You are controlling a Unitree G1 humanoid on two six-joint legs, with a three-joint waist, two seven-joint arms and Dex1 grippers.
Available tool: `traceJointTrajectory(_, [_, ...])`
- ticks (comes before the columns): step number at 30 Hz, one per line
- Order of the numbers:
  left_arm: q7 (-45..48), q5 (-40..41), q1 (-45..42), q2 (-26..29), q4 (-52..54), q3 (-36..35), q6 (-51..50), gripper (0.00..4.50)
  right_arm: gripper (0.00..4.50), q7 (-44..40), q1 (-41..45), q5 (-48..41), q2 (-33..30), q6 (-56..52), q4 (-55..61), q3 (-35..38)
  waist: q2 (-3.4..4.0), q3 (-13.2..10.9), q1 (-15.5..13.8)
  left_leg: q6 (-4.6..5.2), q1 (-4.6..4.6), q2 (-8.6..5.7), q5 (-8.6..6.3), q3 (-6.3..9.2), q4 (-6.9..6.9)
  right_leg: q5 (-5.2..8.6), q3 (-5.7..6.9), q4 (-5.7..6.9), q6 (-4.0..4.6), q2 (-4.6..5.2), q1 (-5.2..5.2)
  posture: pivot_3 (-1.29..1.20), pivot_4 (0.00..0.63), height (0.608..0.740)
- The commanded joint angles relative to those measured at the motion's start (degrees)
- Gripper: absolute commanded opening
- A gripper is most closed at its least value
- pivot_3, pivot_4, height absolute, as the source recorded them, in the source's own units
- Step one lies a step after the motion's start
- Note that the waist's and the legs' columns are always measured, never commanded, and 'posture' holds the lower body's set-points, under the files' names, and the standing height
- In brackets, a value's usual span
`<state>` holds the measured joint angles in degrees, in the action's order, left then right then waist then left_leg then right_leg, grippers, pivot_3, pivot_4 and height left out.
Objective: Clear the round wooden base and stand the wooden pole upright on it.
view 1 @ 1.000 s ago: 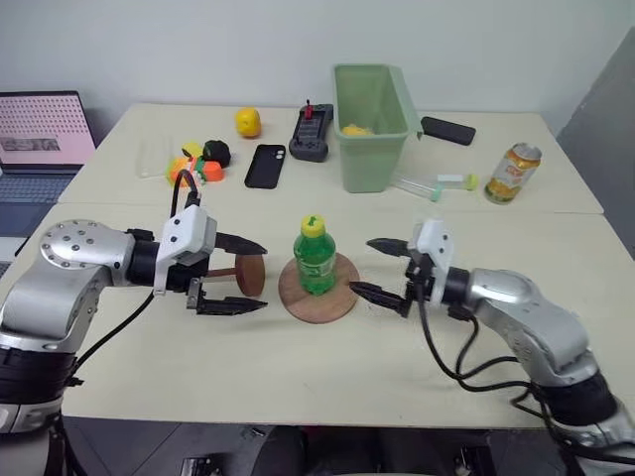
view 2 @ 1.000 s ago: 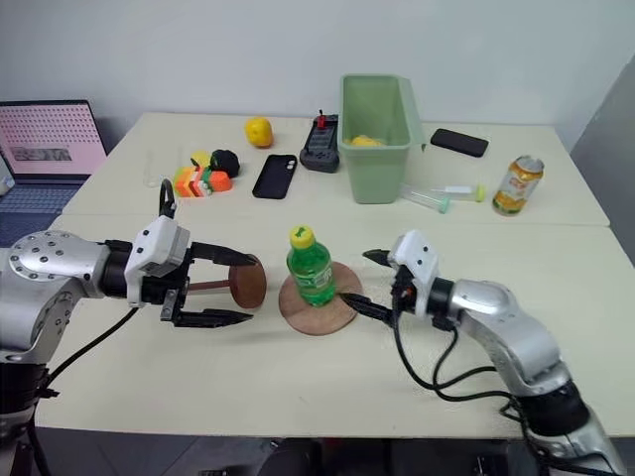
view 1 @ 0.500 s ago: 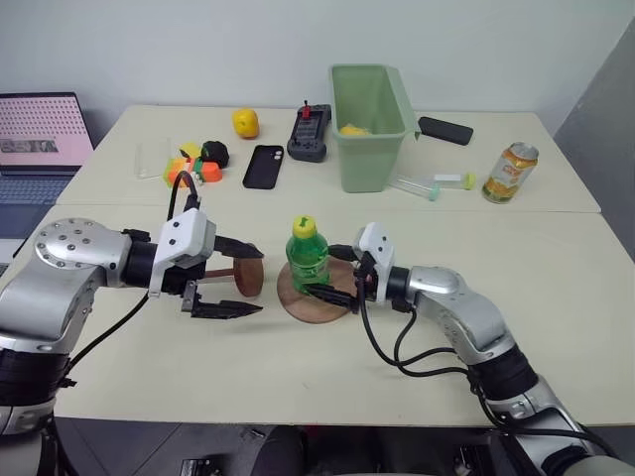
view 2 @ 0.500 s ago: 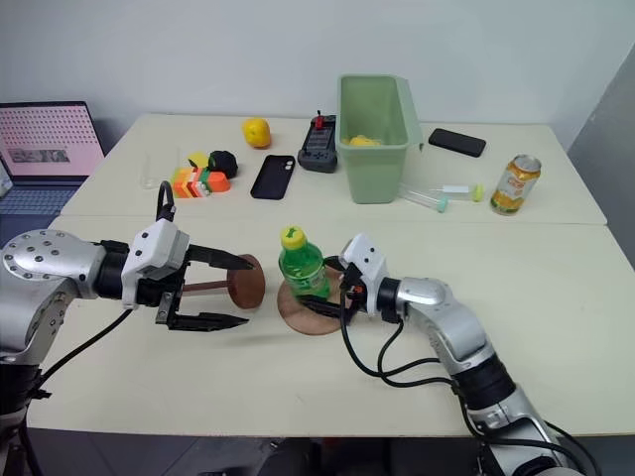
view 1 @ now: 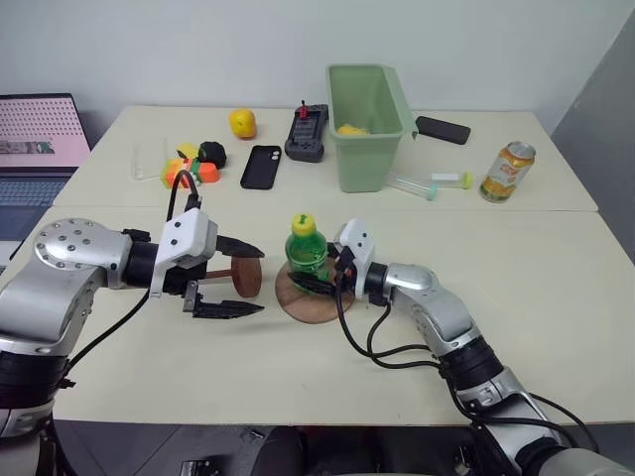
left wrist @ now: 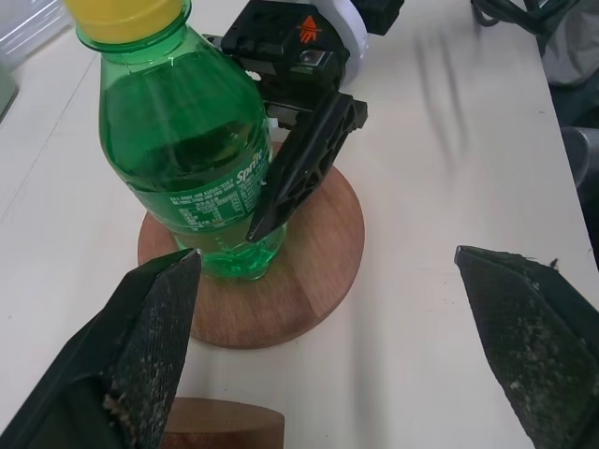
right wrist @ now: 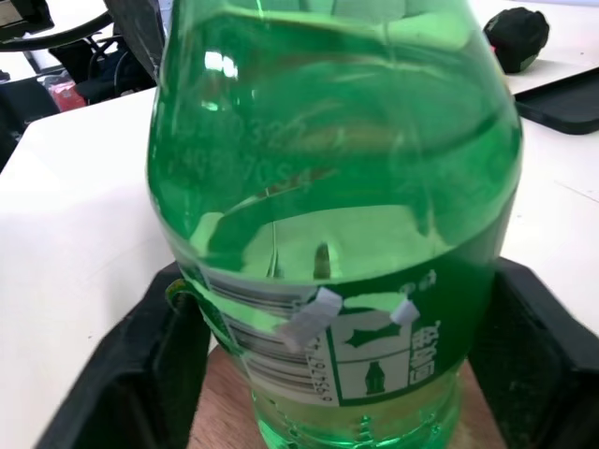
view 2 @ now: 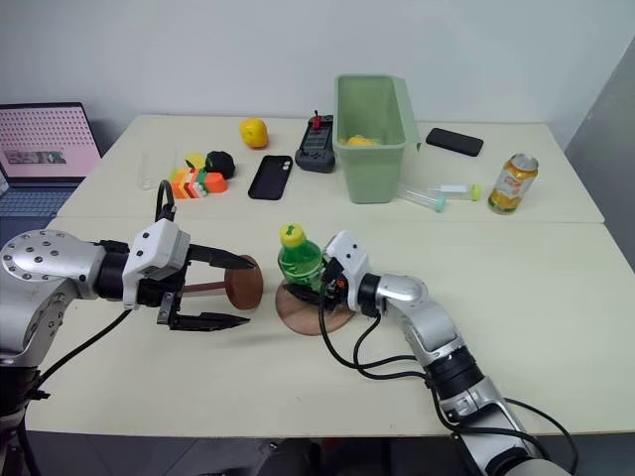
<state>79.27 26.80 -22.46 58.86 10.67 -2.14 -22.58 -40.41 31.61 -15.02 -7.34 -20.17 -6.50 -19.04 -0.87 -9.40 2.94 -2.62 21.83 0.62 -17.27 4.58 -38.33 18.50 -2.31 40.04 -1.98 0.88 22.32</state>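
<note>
Desk (view 1: 298,377) is pale, against your white wall. Right claw (view 1: 319,274) clamps the bottle (view 1: 307,250) on the base (view 1: 316,301). Left claw (view 1: 238,280) gapes beside the pole (view 1: 238,275).

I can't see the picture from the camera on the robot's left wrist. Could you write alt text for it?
A green Sprite bottle with a yellow cap stands upright on the round wooden base, gripped by the right gripper. The left gripper hangs open in the foreground, and part of the wooden pole's disc lies on the pale table.
</note>
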Motion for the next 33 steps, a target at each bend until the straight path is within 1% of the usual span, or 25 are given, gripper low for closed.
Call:
traceJointTrajectory(1, [-2.2, 1.9, -2.5, -1.1, 1.1, -1.7, -2.0, 4.50, 3.26, 0.6, -2.3, -2.2, -0.3, -0.7, 8.7, 2.9, 0.00, 0.0, -0.1, 0.00, 0.01, -0.01, 0.00, 0.00, 0.00, 0.00, 0.00, -0.01, 0.00, 0.00, 0.00, 0.00, 0.150, 0.740])
traceJointTrajectory(3, [-3.0, 2.2, -4.2, -2.5, 0.8, -0.8, -2.9, 4.50, 3.26, 2.6, -3.6, -2.6, -0.4, -1.6, 12.4, 4.6, 0.00, 0.0, -0.2, 0.00, 0.06, -0.03, 0.00, 0.04, -0.01, 0.00, 0.03, -0.02, 0.00, 0.04, 0.00, 0.00, 0.150, 0.740])
traceJointTrajectory(6, [-3.2, 1.2, -8.2, -6.1, -0.9, 2.4, -2.6, 4.50, 3.25, 8.2, -6.5, -1.6, -2.3, -2.7, 19.8, 10.1, 0.01, 0.0, -0.4, 0.00, 0.08, -0.06, 0.00, 0.03, -0.07, 0.00, 0.03, 0.00, 0.00, 0.07, -0.01, 0.00, 0.150, 0.740])
traceJointTrajectory(8, [-3.5, 1.6, -11.9, -10.4, -2.1, 4.8, -3.0, 4.50, 3.25, 12.2, -9.9, -1.1, -4.3, -3.7, 25.4, 15.3, 0.01, 0.0, -0.6, 0.00, 0.09, -0.11, 0.00, 0.03, -0.10, 0.00, 0.03, 0.00, -0.01, 0.09, -0.02, 0.00, 0.150, 0.740])
traceJointTrajectory(9, [-3.6, 1.9, -12.9, -11.7, -2.4, 5.4, -3.3, 4.50, 3.25, 13.4, -11.0, -1.0, -4.9, -4.2, 27.1, 16.7, 0.05, 0.0, -1.2, 0.00, 0.07, -0.11, 0.00, -0.02, -0.10, 0.00, -0.02, -0.01, -0.01, 0.09, -0.02, 0.00, 0.150, 0.740])
traceJointTrajectory(11, [-4.1, -0.1, -16.5, -16.9, -5.4, 9.1, -1.7, 4.50, 3.25, 17.9, -16.0, -0.9, -6.4, -4.8, 32.3, 24.2, 0.04, 0.0, -1.8, 0.00, 0.17, -0.17, 0.00, 0.09, -0.18, 0.00, 0.09, -0.05, -0.02, 0.16, -0.05, 0.00, 0.150, 0.740])
traceJointTrajectory(13, [-4.7, -2.0, -18.4, -20.3, -7.8, 11.2, -0.4, 4.50, 3.25, 20.8, -19.3, -0.9, -7.4, -5.2, 35.3, 28.5, 0.04, 0.0, -2.0, 0.00, 0.35, -0.24, 0.00, 0.13, -0.37, 0.01, 0.10, -0.05, -0.03, 0.18, -0.05, 0.00, 0.150, 0.740])
traceJointTrajectory(15, [-5.1, -3.2, -19.0, -21.6, -9.0, 11.9, 0.3, 4.50, 3.25, 22.1, -20.8, -1.0, -7.9, -5.5, 36.6, 29.7, 0.06, 0.0, -1.3, 0.00, 0.40, -0.32, 0.00, 0.08, -0.43, 0.01, 0.03, -0.01, -0.03, 0.22, -0.02, 0.00, 0.150, 0.740])
traceJointTrajectory(16, [-6.3, -4.5, -20.3, -24.7, -10.8, 13.6, 1.6, 4.50, 3.25, 23.6, -24.0, 0.2, -8.6, -4.9, 37.0, 32.9, 0.10, -0.1, -0.9, 0.00, 0.37, -0.31, 0.00, 0.01, -0.45, 0.00, -0.05, 0.03, -0.03, 0.22, 0.00, 0.00, 0.150, 0.740])
traceJointTrajectory(18, [-7.5, -6.3, -22.1, -30.3, -14.0, 16.3, 4.5, 4.50, 3.25, 26.7, -29.2, 1.7, -8.8, -3.4, 36.8, 38.8, 0.14, 0.0, -0.9, 0.02, 0.27, -0.39, -0.01, 0.01, -0.42, 0.00, -0.03, 0.08, -0.04, 0.19, -0.04, 0.00, 0.150, 0.740])
traceJointTrajectory(21, [-9.5, -9.0, -23.4, -35.7, -17.2, 18.3, 7.6, 4.50, 3.25, 29.7, -32.5, 2.0, -8.1, -1.2, 34.7, 43.0, 0.24, 0.0, -1.0, 0.03, 0.27, -0.64, -0.02, 0.00, -0.38, 0.02, -0.06, 0.09, -0.04, 0.15, -0.05, 0.00, 0.150, 0.740])
traceJointTrajectory(23, [-11.3, -10.1, -24.1, -38.9, -19.0, 19.1, 9.0, 4.50, 3.25, 30.9, -33.7, 1.7, -7.4, -0.1, 33.0, 44.9, 0.28, 0.0, -0.9, 0.04, 0.23, -0.72, -0.02, -0.01, -0.39, 0.02, -0.13, 0.20, -0.04, 0.18, -0.01, 0.00, 0.150, 0.740])
traceJointTrajectory(25, [-12.8, -10.9, -24.4, -41.2, -20.3, 19.1, 9.3, 4.50, 3.25, 31.0, -34.3, 1.6, -7.2, 0.6, 32.1, 45.3, 0.29, 0.0, -0.8, 0.05, 0.17, -0.77, -0.02, -0.03, -0.41, 0.02, -0.21, 0.27, -0.05, 0.22, -0.02, 0.00, 0.150, 0.740])
traceJointTrajectory(31, [-13.6, -13.8, -23.4, -43.1, -21.8, 20.6, 11.6, 4.50, 3.25, 31.3, -34.7, -0.3, -6.0, 0.8, 31.3, 45.8, 0.37, 0.0, -0.4, 0.06, 0.07, -0.76, -0.02, -0.04, -0.41, 0.02, -0.28, 0.37, -0.05, 0.19, -0.02, 0.00, 0.150, 0.740])
traceJointTrajectory(33, [-14.0, -14.0, -23.3, -43.4, -22.0, 20.3, 11.6, 4.50, 3.98, 31.8, -34.7, -0.9, -5.5, 0.7, 31.2, 46.0, 0.38, 0.0, -0.6, 0.06, 0.09, -0.79, -0.02, -0.04, -0.42, 0.02, -0.28, 0.36, -0.06, 0.21, -0.02, 0.00, 0.150, 0.740])
